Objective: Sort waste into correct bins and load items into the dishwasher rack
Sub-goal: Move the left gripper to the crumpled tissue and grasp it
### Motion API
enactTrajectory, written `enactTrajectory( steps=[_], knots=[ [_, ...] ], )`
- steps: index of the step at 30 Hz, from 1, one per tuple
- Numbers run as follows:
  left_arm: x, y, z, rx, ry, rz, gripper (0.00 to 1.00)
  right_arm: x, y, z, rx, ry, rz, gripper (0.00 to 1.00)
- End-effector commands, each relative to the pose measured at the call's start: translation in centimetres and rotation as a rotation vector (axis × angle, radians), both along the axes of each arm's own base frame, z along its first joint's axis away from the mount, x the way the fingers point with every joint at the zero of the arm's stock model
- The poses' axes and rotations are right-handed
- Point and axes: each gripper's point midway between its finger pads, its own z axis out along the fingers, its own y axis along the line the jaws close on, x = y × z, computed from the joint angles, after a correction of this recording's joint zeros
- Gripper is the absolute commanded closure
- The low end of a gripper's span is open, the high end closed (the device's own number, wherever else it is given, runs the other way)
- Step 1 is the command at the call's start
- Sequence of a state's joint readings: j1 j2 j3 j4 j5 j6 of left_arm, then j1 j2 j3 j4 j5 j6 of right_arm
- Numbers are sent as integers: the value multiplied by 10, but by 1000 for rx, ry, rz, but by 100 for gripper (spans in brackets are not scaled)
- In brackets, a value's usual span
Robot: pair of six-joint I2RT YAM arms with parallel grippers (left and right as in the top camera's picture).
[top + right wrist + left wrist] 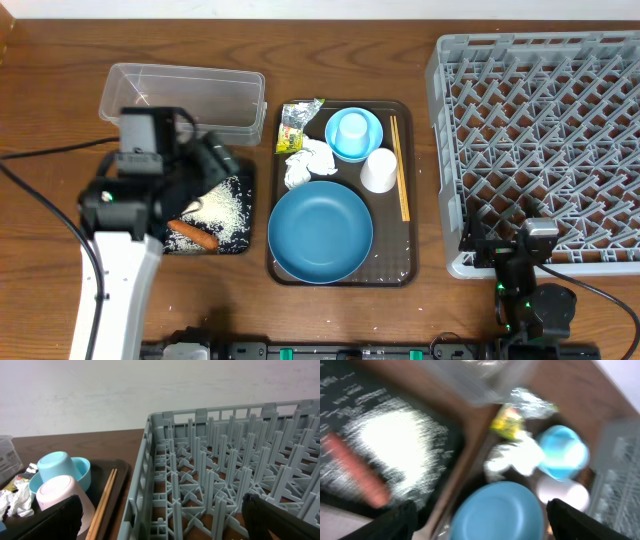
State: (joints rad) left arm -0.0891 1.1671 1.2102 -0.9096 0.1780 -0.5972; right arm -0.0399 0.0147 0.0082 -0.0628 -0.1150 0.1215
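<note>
Our left hand (487, 520) hangs wide and empty over the shallow black rectangular tray (244, 240); our right hand (165, 517), also wide and empty, waits by the grey pegged plastic rack (450, 150). On the brown tray (405, 270), the crumpled white tissue (308, 163) looks light and soft, and we judge it best pinched at a fold. Behind lie the wooden table (60, 100) and a pale wall (150, 390).

Robotics lab bench staged as a kitchen clear-up. A white robot arm (115, 270) works a wooden worktop (60, 60) below a bare white wall (100, 390). A grey dishwasher rack (540, 150) sits alongside.
</note>
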Motion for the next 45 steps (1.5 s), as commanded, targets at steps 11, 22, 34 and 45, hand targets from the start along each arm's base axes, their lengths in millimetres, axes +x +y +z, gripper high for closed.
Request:
enactTrajectory(
  steps=[11, 22, 34, 45],
  knots=[
    [-2, -100, -43, 198, 41, -590, 12, 0, -3, 0, -3, -2, -15, 1],
    [40, -93, -110, 444, 133, -604, 12, 0, -3, 0, -3, -2, -15, 1],
    [66, -108, -140, 453, 108, -645, 12, 0, -3, 0, -3, -2, -15, 1],
    [80, -115, -168, 452, 115, -647, 17, 0, -3, 0, -3, -2, -15, 1]
  ],
)
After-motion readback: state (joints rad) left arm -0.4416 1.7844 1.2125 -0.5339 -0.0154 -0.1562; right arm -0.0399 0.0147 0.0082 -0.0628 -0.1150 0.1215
